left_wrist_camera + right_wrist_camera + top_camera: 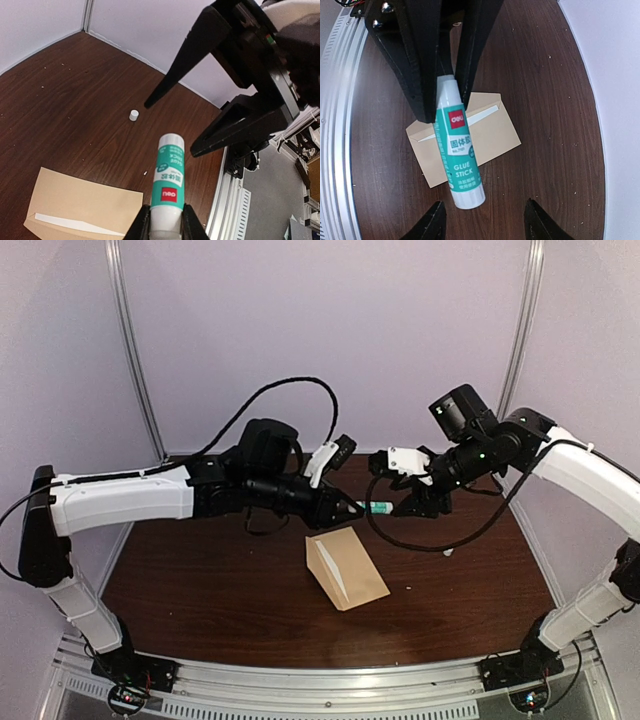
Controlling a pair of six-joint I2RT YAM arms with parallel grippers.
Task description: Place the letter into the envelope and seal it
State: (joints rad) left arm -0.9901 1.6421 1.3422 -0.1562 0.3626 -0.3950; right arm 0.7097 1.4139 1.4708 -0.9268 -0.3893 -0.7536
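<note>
My left gripper is shut on the top end of a green and white glue stick and holds it in the air, base toward the right arm. The stick also shows in the left wrist view and the right wrist view. My right gripper is open, its jaws wide on either side of the stick's free end without touching it. The tan envelope lies on the table below, flap open. A pale strip shows at its mouth; the letter is otherwise hidden.
A small white cap lies on the brown table to the right of the envelope, also seen from above. Walls close off the back and sides. The metal rail runs along the near edge.
</note>
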